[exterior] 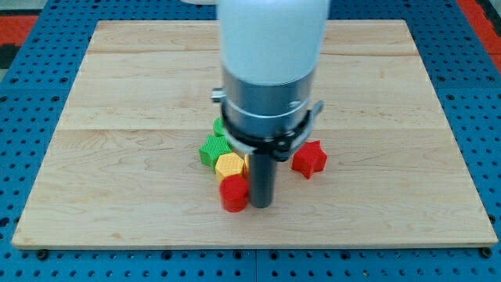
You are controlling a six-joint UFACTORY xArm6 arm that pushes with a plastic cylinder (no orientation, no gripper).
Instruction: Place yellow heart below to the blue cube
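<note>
Dark rod first: your tip [262, 205] sits on the wooden board [117, 188] at the right side of a tight cluster of blocks, and it has no jaws to open or close, so it holds nothing; it can only shove. Just to the view's left of the tip, touching or nearly so, is the red cylinder [233, 193]. Directly above that is a yellow hexagon, and hard against the rod's left side is another yellow block [231, 165], which you should take for the yellow heart, though its outline is mostly hidden by the rod. So the heart lies up and to the left of your tip, very close. Above-left of it is a green block [214, 149], with another bit of green [220, 124] showing under the arm's collar. To the view's right of the rod, slightly apart, sits a red star [309, 158].

The trouble: you cannot see any blue cube here. It may be hidden behind the arm's wide body, so the direction to push the heart cannot yet be judged
</note>
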